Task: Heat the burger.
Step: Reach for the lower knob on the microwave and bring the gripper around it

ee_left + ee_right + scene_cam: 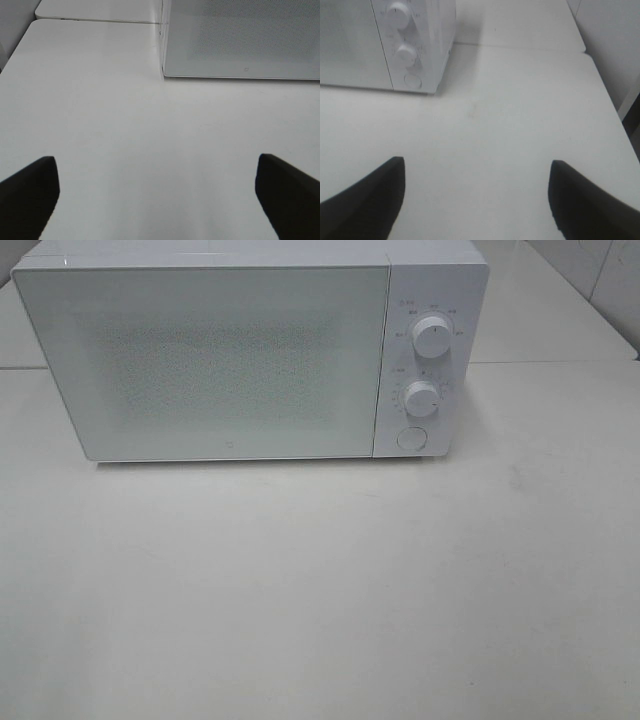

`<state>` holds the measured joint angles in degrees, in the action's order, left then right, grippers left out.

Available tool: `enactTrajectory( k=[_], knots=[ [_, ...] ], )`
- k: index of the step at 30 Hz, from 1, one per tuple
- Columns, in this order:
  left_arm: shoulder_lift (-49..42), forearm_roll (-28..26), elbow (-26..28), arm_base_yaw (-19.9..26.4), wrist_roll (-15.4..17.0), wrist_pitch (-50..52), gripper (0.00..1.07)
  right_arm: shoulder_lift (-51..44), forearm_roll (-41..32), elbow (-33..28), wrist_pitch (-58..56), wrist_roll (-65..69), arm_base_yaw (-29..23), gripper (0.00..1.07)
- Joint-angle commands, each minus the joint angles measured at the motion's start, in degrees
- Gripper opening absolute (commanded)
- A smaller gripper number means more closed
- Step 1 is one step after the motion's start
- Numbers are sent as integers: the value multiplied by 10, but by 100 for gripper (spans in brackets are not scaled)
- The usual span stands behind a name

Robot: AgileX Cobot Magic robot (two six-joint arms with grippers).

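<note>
Grippers come first, nearest the cameras. The left gripper [156, 167] hangs over the bare white table [125, 125] with its jaws spread wide and nothing between them. The right gripper [476, 165] hangs the same way, jaws apart and empty. Neither touches anything, and neither arm shows in the high view.

Farther back stands the microwave [250, 350] with its door [200, 360] shut. The door panel is frosted and speckled, so the inside cannot be made out. On the control strip beside the door sit an upper knob [432, 336], a lower knob [422, 398] and, lowest, a round button [411, 438].

The burger shows in no view. It may sit behind the shut door or lie out of frame, and I cannot tell which.

The step in hand looks to be one on the microwave itself: either releasing the door or setting the heat. The right gripper faces the control side, well apart from it, so the move probably falls to it. It would need to reach forward and either press the button squarely or close around a knob and turn it.
</note>
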<state>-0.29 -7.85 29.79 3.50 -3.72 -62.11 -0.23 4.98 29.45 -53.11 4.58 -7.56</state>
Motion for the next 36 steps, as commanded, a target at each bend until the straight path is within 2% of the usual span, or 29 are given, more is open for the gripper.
enactTrajectory(
  k=[1, 9, 12, 16, 18, 21, 36],
  knots=[
    [-10, -3, -1, 1, 4, 6, 100, 31, 6, -4, 94, 1, -1, 76],
    [-10, -3, -1, 1, 4, 6, 100, 119, 6, -26, 214, 1, -1, 76],
    [-10, -3, -1, 1, 4, 6, 100, 179, 7, -33, 279, 0, -1, 76],
    [-10, -3, -1, 1, 4, 6, 100, 201, 7, -36, 304, 0, -1, 76],
    [-10, -3, -1, 1, 4, 6, 100, 246, 7, -36, 348, 0, -1, 76],
    [-10, -3, -1, 1, 4, 6, 100, 257, 7, -36, 360, 0, -1, 76],
    [-10, -3, -1, 1, 4, 6, 100, 434, 3, -36, 531, 0, -1, 76]
  ],
)
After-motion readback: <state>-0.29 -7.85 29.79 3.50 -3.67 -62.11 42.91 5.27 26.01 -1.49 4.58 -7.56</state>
